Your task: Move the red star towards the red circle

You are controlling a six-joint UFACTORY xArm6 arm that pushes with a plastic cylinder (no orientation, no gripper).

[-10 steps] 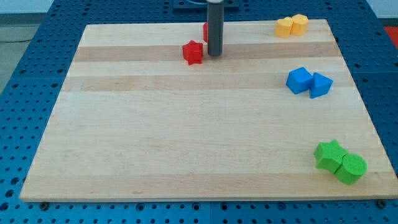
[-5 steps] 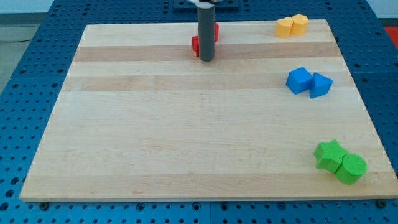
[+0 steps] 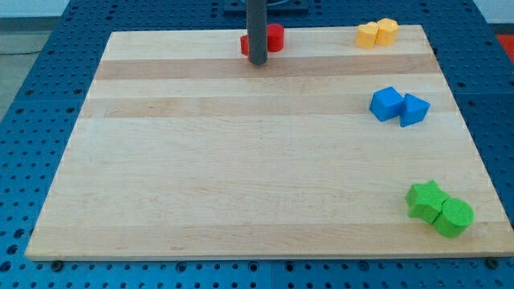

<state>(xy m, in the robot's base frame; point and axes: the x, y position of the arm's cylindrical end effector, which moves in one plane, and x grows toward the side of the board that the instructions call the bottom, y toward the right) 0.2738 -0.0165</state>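
**Q:** Bench (image 3: 241, 201) check, near to far, what's on it?

**A:** Green star (image 3: 424, 199) and green cylinder (image 3: 454, 217) touching at the view's bottom right. Further up the right side, two blue blocks (image 3: 398, 105) side by side. Top right corner, two yellow blocks (image 3: 377, 33) pressed together. Then the reds at the top edge, near the middle.

**Q:** And the actual job?

**A:** Looks basically at the closing step. My tip (image 3: 257, 61) sits right in front of the red pair, so the rod hides a lot. The red star (image 3: 246, 44) peeks out on the rod's left, the red circle (image 3: 275, 37) on its right (touching or nearly, can't tell). No jaws on this rig, just the rod, so nothing to report there.

**Q:** Next move?

**A:** I'd guess a tiny nudge at most, gently, since the far edge is close.
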